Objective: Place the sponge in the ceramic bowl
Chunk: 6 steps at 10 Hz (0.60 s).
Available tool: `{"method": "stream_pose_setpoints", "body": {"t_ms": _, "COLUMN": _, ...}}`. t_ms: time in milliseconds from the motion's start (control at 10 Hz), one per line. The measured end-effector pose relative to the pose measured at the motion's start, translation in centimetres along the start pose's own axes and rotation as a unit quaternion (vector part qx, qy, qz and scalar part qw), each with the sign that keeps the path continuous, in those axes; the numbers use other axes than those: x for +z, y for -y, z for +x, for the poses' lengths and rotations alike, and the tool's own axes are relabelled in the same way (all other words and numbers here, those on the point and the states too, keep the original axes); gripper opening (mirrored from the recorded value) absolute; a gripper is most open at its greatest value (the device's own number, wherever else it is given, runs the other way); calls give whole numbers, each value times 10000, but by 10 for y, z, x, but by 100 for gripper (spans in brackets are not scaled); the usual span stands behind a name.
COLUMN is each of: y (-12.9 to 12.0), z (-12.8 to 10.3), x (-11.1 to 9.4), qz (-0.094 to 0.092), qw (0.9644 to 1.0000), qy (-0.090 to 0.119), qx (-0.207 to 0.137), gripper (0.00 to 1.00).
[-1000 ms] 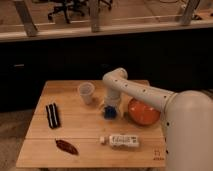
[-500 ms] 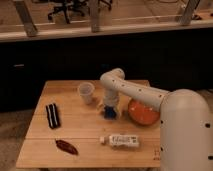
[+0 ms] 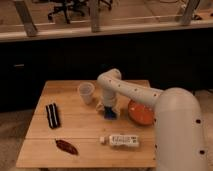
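Note:
The small blue sponge (image 3: pixel 110 113) lies on the wooden table (image 3: pixel 75 130) near its middle. My gripper (image 3: pixel 109 107) points straight down over it, its tip right at the sponge's top. The arm reaches in from the right in a white arc. The orange-red ceramic bowl (image 3: pixel 140 114) sits just right of the sponge, partly hidden by the arm.
A translucent white plastic cup (image 3: pixel 86 92) stands left of the gripper. A black ridged block (image 3: pixel 52 115) lies at the table's left. A dark red item (image 3: pixel 66 146) sits near the front left edge, and a white bottle (image 3: pixel 120 140) lies on its side at the front.
The arm has swung a little to the left and dropped, bringing the gripper down onto the sponge. The sponge and bowl have stayed in place.

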Motion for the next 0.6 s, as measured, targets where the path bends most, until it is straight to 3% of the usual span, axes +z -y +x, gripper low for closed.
{"method": "stream_pose_setpoints", "body": {"t_ms": 400, "y": 0, "z": 2, "x": 6, "qz": -91, "qw": 10000, "qy": 18, "qx": -30, "gripper": 76}}
{"method": "stream_pose_setpoints", "body": {"t_ms": 600, "y": -1, "z": 2, "x": 7, "qz": -104, "qw": 9999, "qy": 11, "qx": -48, "gripper": 58}}
